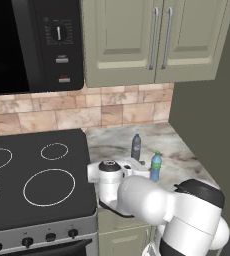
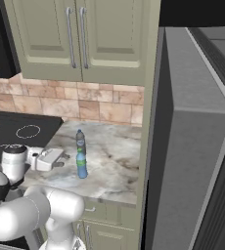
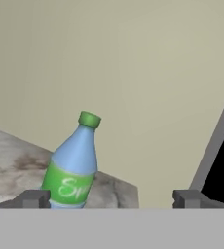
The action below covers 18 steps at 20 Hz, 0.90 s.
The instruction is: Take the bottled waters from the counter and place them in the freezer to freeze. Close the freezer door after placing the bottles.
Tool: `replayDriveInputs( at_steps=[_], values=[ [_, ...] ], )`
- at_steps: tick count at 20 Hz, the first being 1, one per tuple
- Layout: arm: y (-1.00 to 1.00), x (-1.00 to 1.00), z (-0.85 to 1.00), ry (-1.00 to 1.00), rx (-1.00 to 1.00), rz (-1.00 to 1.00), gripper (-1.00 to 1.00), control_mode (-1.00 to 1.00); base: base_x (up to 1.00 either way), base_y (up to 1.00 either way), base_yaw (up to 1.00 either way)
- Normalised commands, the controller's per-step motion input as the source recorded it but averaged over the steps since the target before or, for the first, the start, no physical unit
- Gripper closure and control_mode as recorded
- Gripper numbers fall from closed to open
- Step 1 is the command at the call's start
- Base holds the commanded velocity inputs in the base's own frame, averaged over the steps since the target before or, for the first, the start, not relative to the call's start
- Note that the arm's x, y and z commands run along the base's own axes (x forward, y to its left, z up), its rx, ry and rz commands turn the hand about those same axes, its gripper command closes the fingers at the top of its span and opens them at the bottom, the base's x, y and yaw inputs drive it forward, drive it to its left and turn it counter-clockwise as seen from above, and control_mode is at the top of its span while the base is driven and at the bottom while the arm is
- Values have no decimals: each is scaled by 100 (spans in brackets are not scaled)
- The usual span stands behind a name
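Partly, the white arm is blocking the marbled stone counter [image 1: 187,155].
Clear blue green-capped bottle [image 3: 71,170] is standing lower left, base cut off, between wide-apart gripper [image 3: 111,198] tips; smoky grey bottle [image 1: 136,147] is showing behind only in the base views.

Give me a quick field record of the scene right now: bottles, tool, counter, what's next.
blue bottle: upright on the counter, green cap, nearer the front edge
grey bottle: upright, dark cap, behind the blue one toward the backsplash
bottles touching: no, apart
tool: open, level with the blue bottle and just left of it, holding nothing
alignment: in the hand view the blue bottle sits toward the left fingertip, not centred
stovetop: black glass, left of the counter
likely next: centre on the blue bottle, then close
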Motion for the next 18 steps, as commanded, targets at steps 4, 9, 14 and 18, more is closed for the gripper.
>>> replayDriveInputs(
  at_steps=[4,9,14,18],
  values=[
    [-9,2,-8,0,3,3,-100,-100,0,0,0],
    [-1,4,-9,0,1,3,-100,-100,0,0,0],
    [0,10,-6,0,0,2,-100,-100,0,0,0],
    [-1,15,-5,0,0,2,-100,-100,0,0,0]
  ],
)
